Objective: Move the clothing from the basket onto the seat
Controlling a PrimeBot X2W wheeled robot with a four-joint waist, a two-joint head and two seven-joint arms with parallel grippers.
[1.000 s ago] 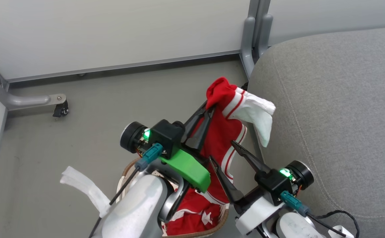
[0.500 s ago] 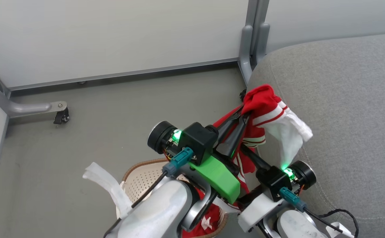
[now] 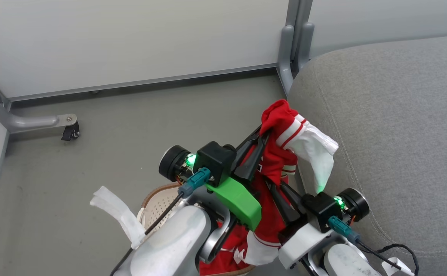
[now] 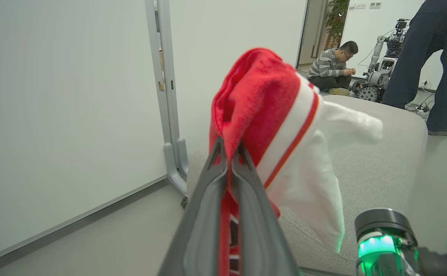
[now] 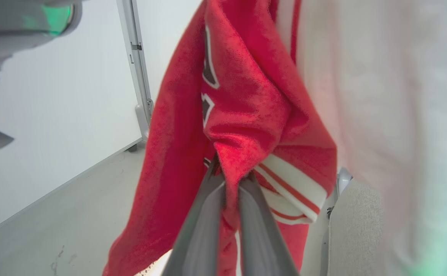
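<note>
The grey seat (image 3: 392, 115) takes the whole right side of the head view, with its rounded edge and its stitched seam turned toward the robot. To the left of it lies the grey floor (image 3: 93, 153), closed at the back by a white partition wall (image 3: 131, 38) in a grey metal frame. One foot of this frame carries a small black caster (image 3: 71, 132). The basket (image 3: 156, 205) stands on the floor at the bottom of that view, near the seat and mostly hidden behind the two arms; a part of its perforated cream wall and brown rim is visible. One red garment (image 3: 281, 161) is lifted above the basket and hangs in the air just beside the edge of the seat. Its white end droops in front of the cushion side, and it cannot be told whether it touches the cushion. More red fabric (image 3: 223, 257) with white trim lies inside the basket; it cannot be told whether this is a second piece or the lower end of the hanging one. The left gripper (image 3: 263, 133) has its two fingers pressed together on the top fold of the hanging garment, as the left wrist view shows clearly. The right gripper (image 3: 275, 188) is lower. In the right wrist view its fingers are pinched on a fold in the middle of the same garment, near the white stripes.
</note>
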